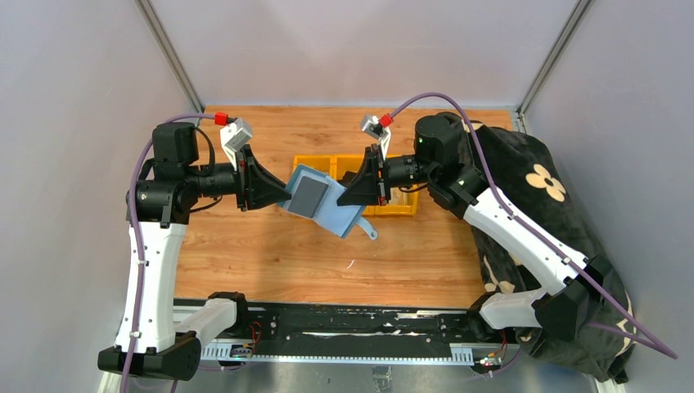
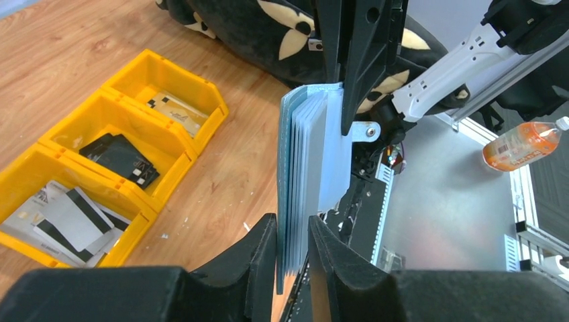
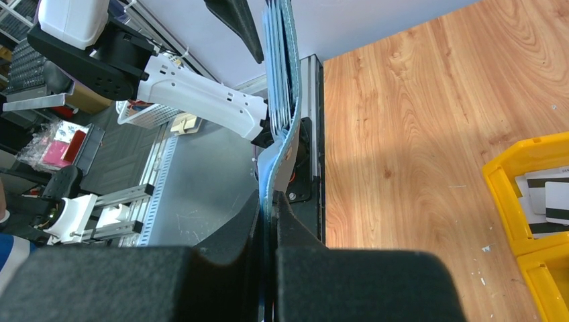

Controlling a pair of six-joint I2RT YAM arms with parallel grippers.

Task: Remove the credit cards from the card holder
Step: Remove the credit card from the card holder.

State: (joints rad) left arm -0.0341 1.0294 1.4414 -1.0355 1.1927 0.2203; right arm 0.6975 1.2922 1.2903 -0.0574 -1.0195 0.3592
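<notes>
The card holder [image 1: 337, 214] hangs in the air between the two claws, well above the worktop [image 1: 270, 254], so each arm can pull against the other. The right claw [image 3: 268, 204] is clamped tight on one end as the anchor. Ahead of its fingers the slate-blue cover bends and fans into several thin leaves. The left claw [image 2: 293, 227] meets it from the opposite side, jaws narrowly apart and pinching the fanned edge of leaves and credit cards [image 2: 303, 161]. Whether it has one card alone or the whole bundle I cannot tell. A dark grey card [image 1: 309, 195] shows on the face just ahead of the left claw. Below and beyond both claws sit yellow bins [image 2: 100, 100] holding loose cards [image 2: 121, 157], a likely drop place. A black flowered cloth [image 1: 540, 188] lies behind the right claw, under its arm, apart from the holder. The main hindrance, I judge, is the tight stack itself: neighbouring leaves may come along with a card
</notes>
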